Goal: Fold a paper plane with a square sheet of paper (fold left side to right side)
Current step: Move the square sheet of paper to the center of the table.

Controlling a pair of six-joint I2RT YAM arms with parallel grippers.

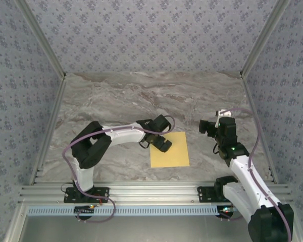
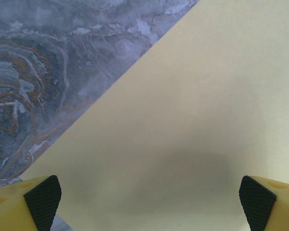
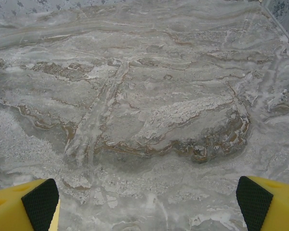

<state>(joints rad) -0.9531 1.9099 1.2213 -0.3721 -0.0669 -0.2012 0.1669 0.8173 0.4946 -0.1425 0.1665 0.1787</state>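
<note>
The square sheet of paper (image 1: 172, 154) lies flat and unfolded on the marble table (image 1: 116, 101), near its front edge and roughly midway between the two arms. No crease shows on it, so the task looks to be at its very first step: getting hold of the left side so it can be carried over to the right. The left claw (image 1: 161, 144) hangs over the sheet's far left corner. In its wrist camera its two fingers (image 2: 43, 199) stand wide apart with nothing between them, and plain paper lies below them, one edge running diagonally against the marble. The right claw (image 1: 206, 126) sits off to the right of the sheet, well apart from it, also spread open and empty, looking down at bare marble. The next move likely calls for the left claw to drop onto the left edge and work a finger under the thin paper, which lies flush with the table and may slide rather than lift. The right claw may need to pin the right side down so that the edges meet squarely.
</note>
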